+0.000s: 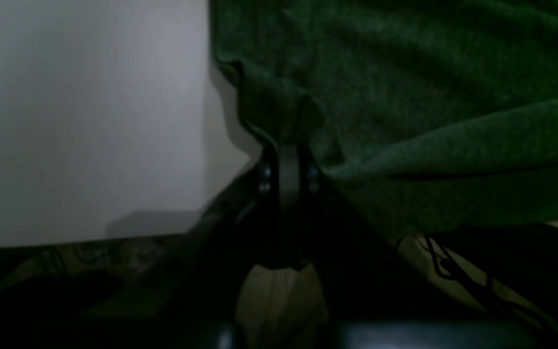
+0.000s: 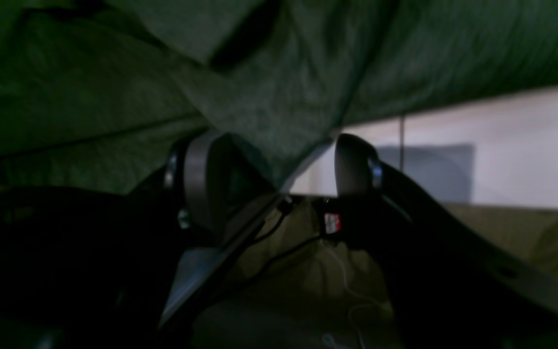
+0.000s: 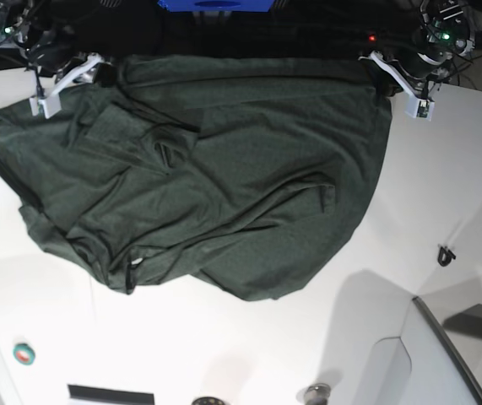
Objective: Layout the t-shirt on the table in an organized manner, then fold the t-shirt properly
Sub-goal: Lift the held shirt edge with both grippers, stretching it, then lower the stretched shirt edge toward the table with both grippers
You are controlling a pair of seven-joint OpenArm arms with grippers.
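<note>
Left gripper [image 1: 286, 145] pinching shirt [image 3: 207, 194] edge; right gripper [image 2: 279, 165] spread around a fold, on table [image 3: 224, 337].

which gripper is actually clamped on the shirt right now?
The left gripper: its jaws are shut on a bunched fold of the t-shirt. The right gripper stands partly open, cloth hanging between its fingers.

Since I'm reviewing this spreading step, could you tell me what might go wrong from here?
The left gripper is pinching only a small bunch at the t-shirt edge, so it could slip. The right gripper is open with cloth between its jaws, leaving that side unheld. The fabric lies bunched and creased on the table; pulling may skew it.
</note>
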